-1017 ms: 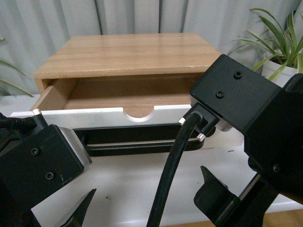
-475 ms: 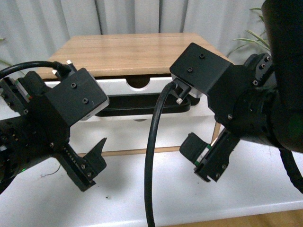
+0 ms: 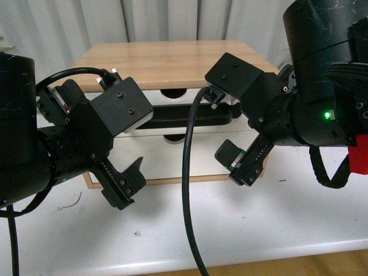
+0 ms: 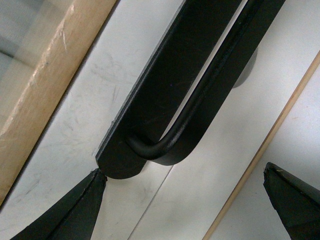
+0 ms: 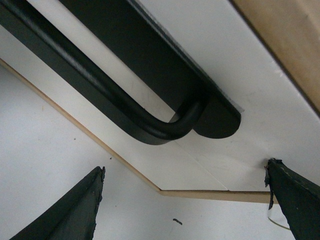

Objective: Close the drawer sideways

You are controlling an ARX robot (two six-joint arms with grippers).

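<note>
You've shut the drawer [image 3: 169, 115], hiding its wood inside; left gripper [image 3: 123, 184] and right gripper [image 3: 241, 164] rose from the bottom corners to mid-frame

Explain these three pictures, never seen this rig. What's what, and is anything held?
This is a two-armed robot facing a small wooden cabinet on a white table. The wide picture comes from a camera on the robot's body, and the big black shapes in it are its arms. The other two pictures come from a camera on each wrist, looking out past the fingertips. The left gripper and the right gripper are both open and hold nothing. Each wrist camera sees one end of the black bar handle on the white drawer, which looks pushed in.
</note>
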